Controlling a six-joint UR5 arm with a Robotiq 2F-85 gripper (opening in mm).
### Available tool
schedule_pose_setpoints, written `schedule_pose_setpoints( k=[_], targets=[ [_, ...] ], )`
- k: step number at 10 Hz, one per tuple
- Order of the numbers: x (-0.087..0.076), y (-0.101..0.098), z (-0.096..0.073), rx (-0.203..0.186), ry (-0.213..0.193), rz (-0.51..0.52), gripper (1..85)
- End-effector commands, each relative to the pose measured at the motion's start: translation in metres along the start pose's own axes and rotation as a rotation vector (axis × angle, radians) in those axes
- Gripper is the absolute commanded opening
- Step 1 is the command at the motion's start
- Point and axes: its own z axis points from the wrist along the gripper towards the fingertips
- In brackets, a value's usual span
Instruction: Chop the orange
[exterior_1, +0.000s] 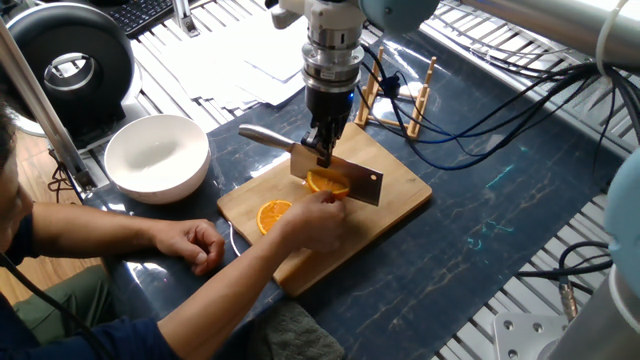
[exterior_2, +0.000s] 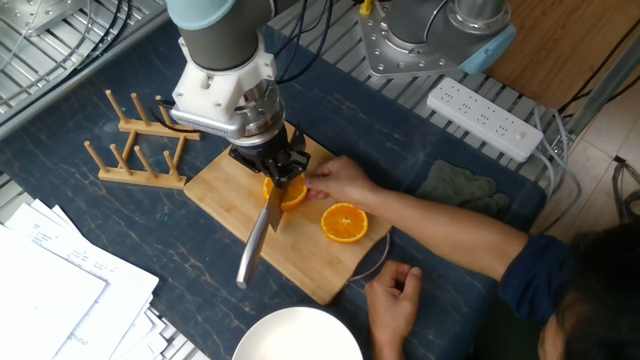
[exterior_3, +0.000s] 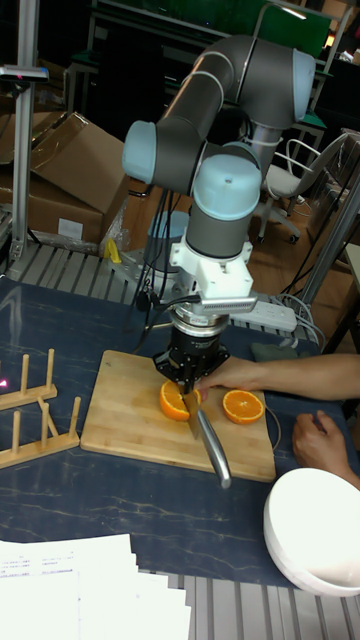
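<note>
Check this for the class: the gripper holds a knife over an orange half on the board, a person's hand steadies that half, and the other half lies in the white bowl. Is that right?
Not quite. The other half lies cut side up on the board, not in the bowl, as the other fixed view shows. The rest holds: the gripper holds the knife over an orange half, steadied by the hand.

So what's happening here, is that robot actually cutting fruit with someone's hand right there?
Yes. The gripper is clamped on a knife, its blade on an orange half on the cutting board. A person's hand steadies that half. A second half lies cut side up beside it.
</note>
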Motion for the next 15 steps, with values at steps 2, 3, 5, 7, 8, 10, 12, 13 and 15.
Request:
schedule_pose_setpoints(
  k=[2, 3, 5, 7, 8, 10, 12, 13, 15],
  targets=[
    [-0.006, 0.000, 0.001, -0.024, -0.009, 0.024, 1.3],
    [-0.005, 0.000, 0.000, -0.023, -0.008, 0.024, 1.3],
    [-0.002, -0.002, -0.006, -0.025, -0.001, 0.022, 1.3],
    [0.006, -0.002, -0.017, -0.007, 0.003, 0.044, 1.3],
    [0.009, -0.004, -0.024, 0.004, 0.005, 0.045, 1.3],
    [0.012, -0.005, -0.031, -0.008, 0.007, 0.044, 1.3],
    [0.012, -0.006, -0.031, -0.008, 0.007, 0.047, 1.3],
    [0.010, -0.006, -0.029, -0.008, 0.006, 0.048, 1.3],
    [0.012, -0.006, -0.029, -0.008, 0.012, 0.050, 1.3]
  ],
)
